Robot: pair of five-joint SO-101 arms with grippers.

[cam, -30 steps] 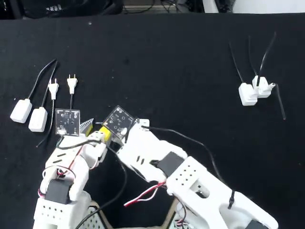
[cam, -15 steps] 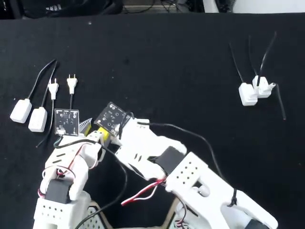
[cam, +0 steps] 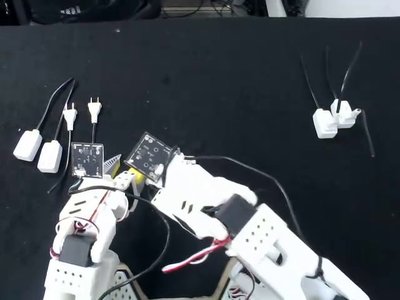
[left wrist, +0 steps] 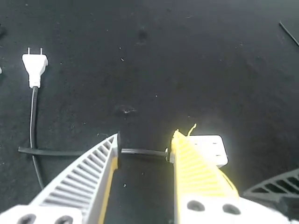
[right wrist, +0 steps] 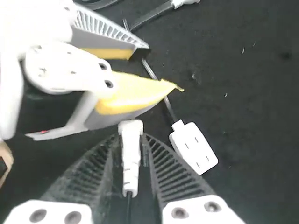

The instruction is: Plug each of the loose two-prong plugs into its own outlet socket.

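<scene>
Plug (right wrist: 131, 158): where is it?
Clamped in the jaws of the right gripper (right wrist: 131, 135), near the outlet socket (right wrist: 194, 149).
And the left gripper (left wrist: 145, 135)?
Jaws apart, straddling the cable (left wrist: 142, 151) right behind that outlet socket.

white plug (right wrist: 130, 156), white socket (right wrist: 194, 148), black cord (left wrist: 56, 151), black table (cam: 219, 75), left end effector (left wrist: 146, 140) ribbed yellow and seemingly grey

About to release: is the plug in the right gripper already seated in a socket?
No, the plug sits clamped in the right gripper, clear of the socket lying beside it.
</scene>
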